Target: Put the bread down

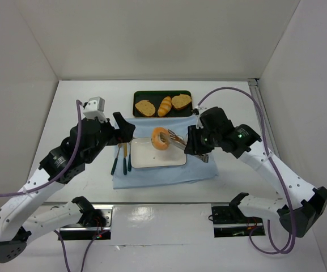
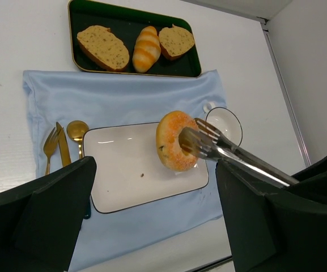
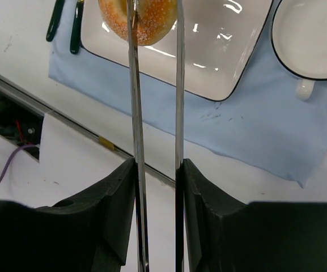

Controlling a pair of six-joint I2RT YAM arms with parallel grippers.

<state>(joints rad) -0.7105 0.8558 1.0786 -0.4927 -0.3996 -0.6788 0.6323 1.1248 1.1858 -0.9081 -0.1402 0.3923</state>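
The bread (image 1: 161, 138) is a golden-orange ring, held on edge above the middle of the white rectangular plate's back edge. It also shows in the left wrist view (image 2: 176, 141) and the right wrist view (image 3: 143, 20). Metal tongs (image 3: 177, 113) pinch it. My right gripper (image 3: 157, 170) is shut on the tongs' two arms, to the right of the plate (image 1: 197, 144). My left gripper (image 2: 154, 170) is open and empty, hovering left of the plate (image 1: 123, 129).
A dark green tray (image 1: 162, 93) behind holds two toast slices and a striped roll (image 1: 164, 106). A blue cloth (image 1: 163, 173) lies under the plate. A gold fork, knife and spoon (image 2: 64, 144) lie left of the plate. A white cup (image 2: 224, 123) stands at its right.
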